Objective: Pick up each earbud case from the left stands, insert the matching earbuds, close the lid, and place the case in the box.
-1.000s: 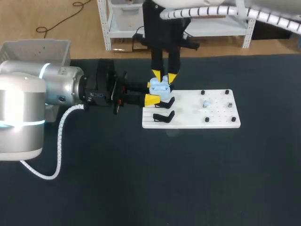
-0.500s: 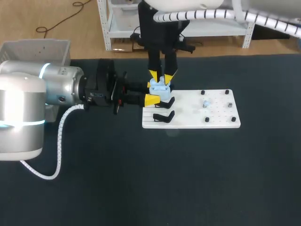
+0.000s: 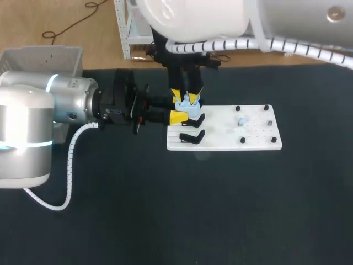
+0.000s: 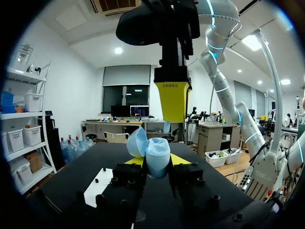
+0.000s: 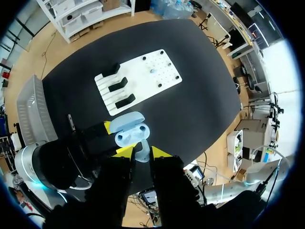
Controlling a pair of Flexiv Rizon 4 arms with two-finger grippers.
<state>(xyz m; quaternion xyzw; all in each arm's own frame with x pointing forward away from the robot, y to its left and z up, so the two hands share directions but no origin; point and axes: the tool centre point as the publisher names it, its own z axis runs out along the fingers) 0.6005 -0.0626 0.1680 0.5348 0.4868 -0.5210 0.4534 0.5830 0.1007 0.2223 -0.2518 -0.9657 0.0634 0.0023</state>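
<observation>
One open case (image 4: 152,155) is clamped in left gripper (image 4: 155,162) over the board's (image 3: 253,141) 10 o'clock corner; an earbud (image 5: 141,154) is pinched in right gripper (image 5: 142,151); light, slick shell is judged best held by its sides

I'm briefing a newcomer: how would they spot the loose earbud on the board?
Find the white board on the dark table. Its right half carries small black pegs, and the earbud sits among them. It is the only pale blue piece there.
</observation>
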